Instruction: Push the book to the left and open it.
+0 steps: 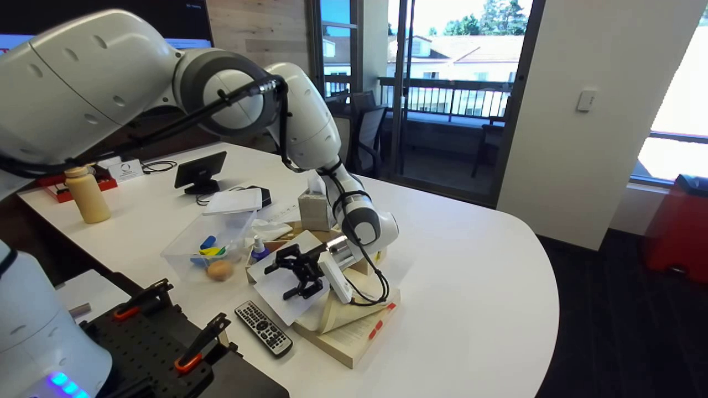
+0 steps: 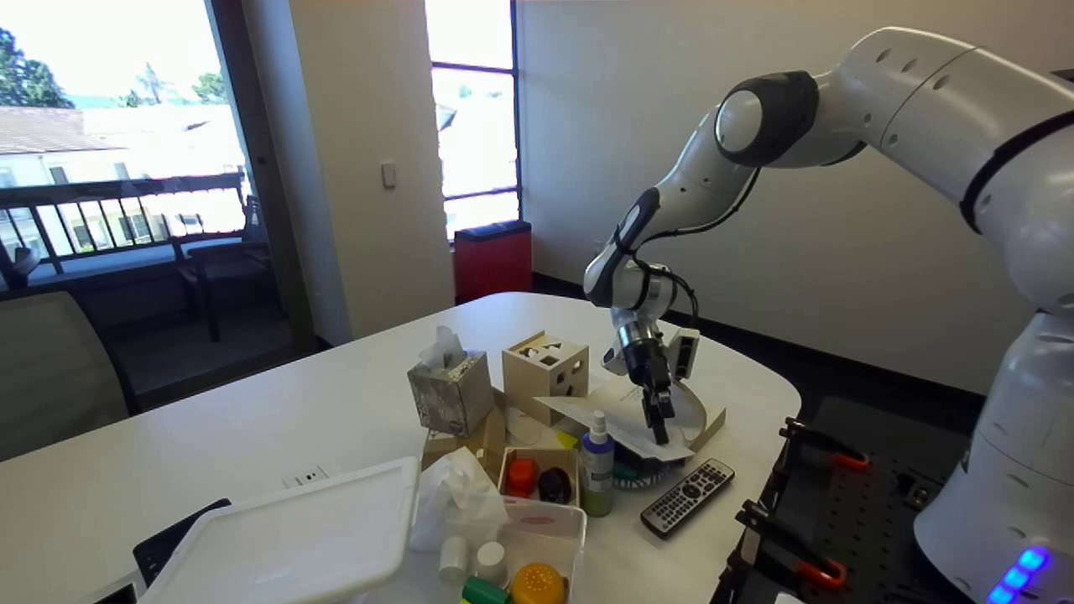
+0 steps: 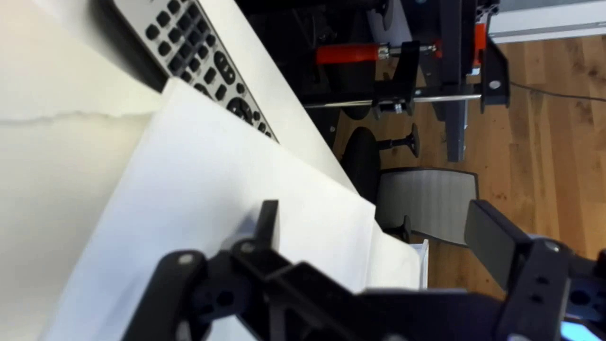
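Note:
The book (image 1: pixel 354 338) lies open on the table with cream pages and red marks on its page edge; it also shows in an exterior view (image 2: pixel 713 424). Some of its pages curl up under the wrist. White leaves or the inside of its cover (image 1: pixel 285 287) spread toward the bins; which of these cannot be told. The dark blue outside is hidden. My gripper (image 1: pixel 278 283) is open and tilted over these white leaves, also in an exterior view (image 2: pixel 661 424). In the wrist view the jaws (image 3: pixel 374 208) are wide apart; one finger is close over the white sheet (image 3: pixel 203 170).
A remote (image 1: pixel 264 329) lies beside the book. A wooden cube toy (image 2: pixel 544 373), a tissue box (image 2: pixel 453 394), a spray bottle (image 2: pixel 597 466) and a clear plastic bin (image 2: pixel 575 537) stand near. A clamped black mounting plate (image 1: pixel 149 331) is at the robot base.

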`<state>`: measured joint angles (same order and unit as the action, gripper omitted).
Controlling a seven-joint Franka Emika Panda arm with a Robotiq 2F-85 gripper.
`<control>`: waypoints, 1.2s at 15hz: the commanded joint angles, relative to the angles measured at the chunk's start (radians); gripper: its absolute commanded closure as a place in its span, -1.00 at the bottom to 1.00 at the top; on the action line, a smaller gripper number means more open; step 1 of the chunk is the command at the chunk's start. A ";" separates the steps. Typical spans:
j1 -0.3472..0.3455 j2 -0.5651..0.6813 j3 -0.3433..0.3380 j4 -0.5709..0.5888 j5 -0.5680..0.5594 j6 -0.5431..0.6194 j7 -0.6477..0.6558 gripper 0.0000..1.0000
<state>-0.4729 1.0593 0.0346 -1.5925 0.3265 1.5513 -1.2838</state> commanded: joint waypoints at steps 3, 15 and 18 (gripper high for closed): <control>0.066 -0.114 0.002 -0.204 0.096 0.298 0.075 -1.00; 0.070 -0.317 0.039 -0.476 0.295 0.585 0.085 -1.00; 0.075 -0.353 0.035 -0.521 0.370 0.645 0.080 -1.00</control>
<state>-0.3968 0.7842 0.0658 -2.0247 0.6277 2.1287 -1.2060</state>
